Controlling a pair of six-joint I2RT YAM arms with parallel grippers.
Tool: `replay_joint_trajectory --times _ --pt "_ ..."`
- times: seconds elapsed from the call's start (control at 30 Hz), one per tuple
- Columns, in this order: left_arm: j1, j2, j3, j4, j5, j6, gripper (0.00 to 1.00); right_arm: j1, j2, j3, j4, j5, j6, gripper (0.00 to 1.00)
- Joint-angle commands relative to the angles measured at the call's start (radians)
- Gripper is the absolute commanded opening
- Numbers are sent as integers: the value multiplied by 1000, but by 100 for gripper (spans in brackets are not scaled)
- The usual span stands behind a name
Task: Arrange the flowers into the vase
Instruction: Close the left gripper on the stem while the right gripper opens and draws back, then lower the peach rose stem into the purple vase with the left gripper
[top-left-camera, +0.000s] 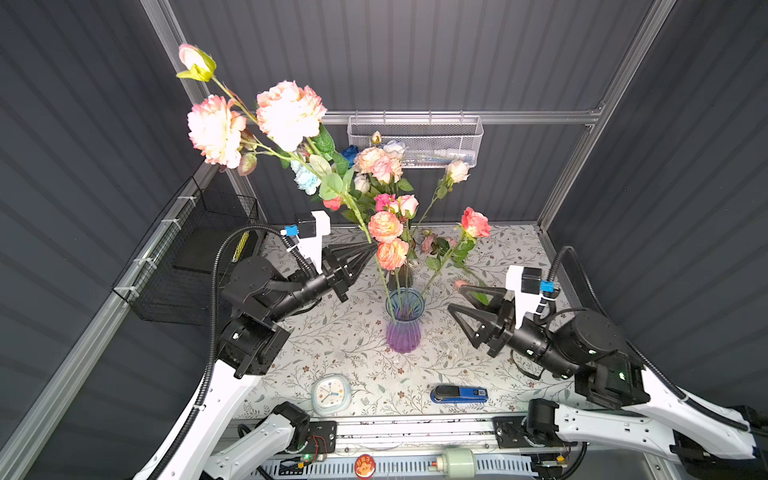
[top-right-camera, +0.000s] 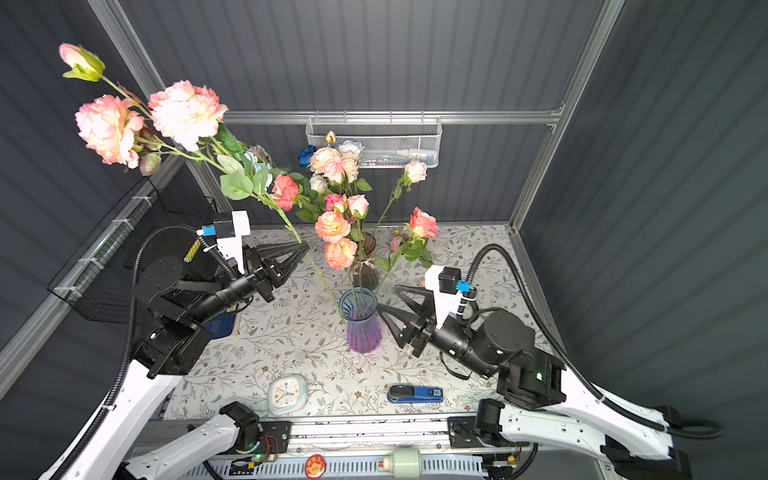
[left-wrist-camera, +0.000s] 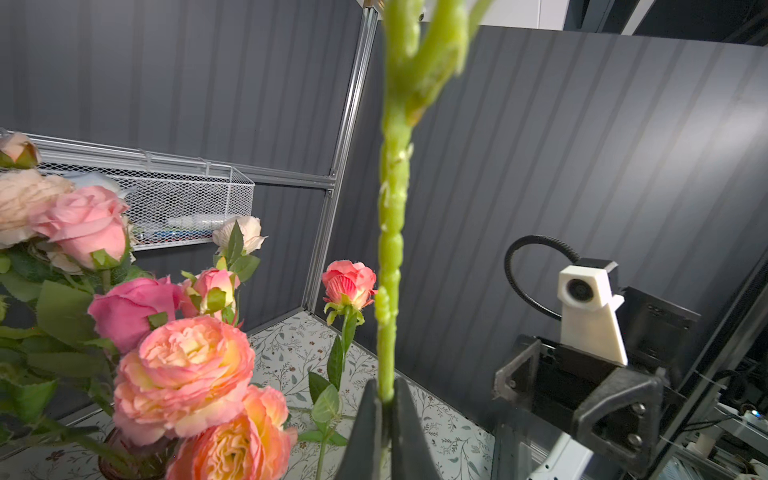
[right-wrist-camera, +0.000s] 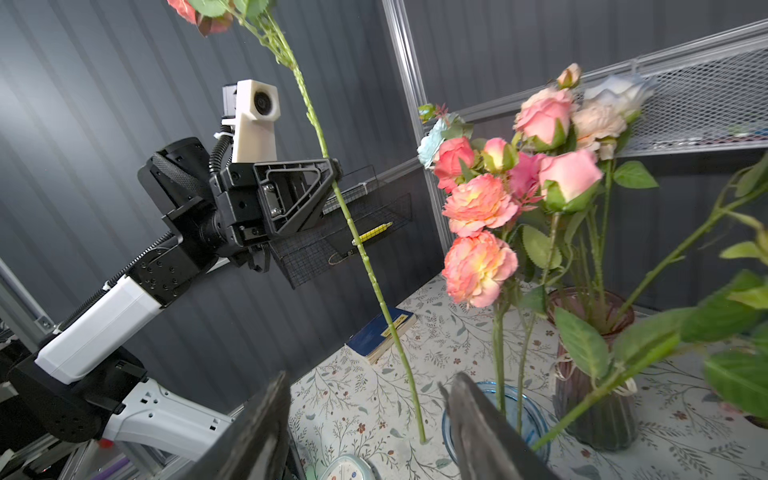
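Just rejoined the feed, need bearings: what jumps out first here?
A tall flower stem with big pink blooms, leaning back-left, clamped in the left pincer. Its foot seems to hang in the air beside the blue-purple vase in the middle, not inside; the right pincer gapes open alongside.

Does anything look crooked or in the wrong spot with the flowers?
Yes. The long stem pinched by the left gripper leans far over, its big pink blooms hanging way off to one side. Its bottom tip seems to hang in the air beside the blue vase, not inside it.
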Motion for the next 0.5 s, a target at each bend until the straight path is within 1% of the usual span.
replay_joint_trajectory --times 0.0,0.17,0.33,0.47 --pt "2 57 48 77 -33 54 0 1 -30 -18 -44 79 -30 63" --pt "2 132 40 134 -32 57 0 1 -62 -21 -71 101 -34 62" --pt "2 146 -71 194 -32 30 0 0 -75 -28 -92 119 -35 62" --pt "3 114 -153 193 -35 11 0 0 -76 -34 -93 134 -40 63"
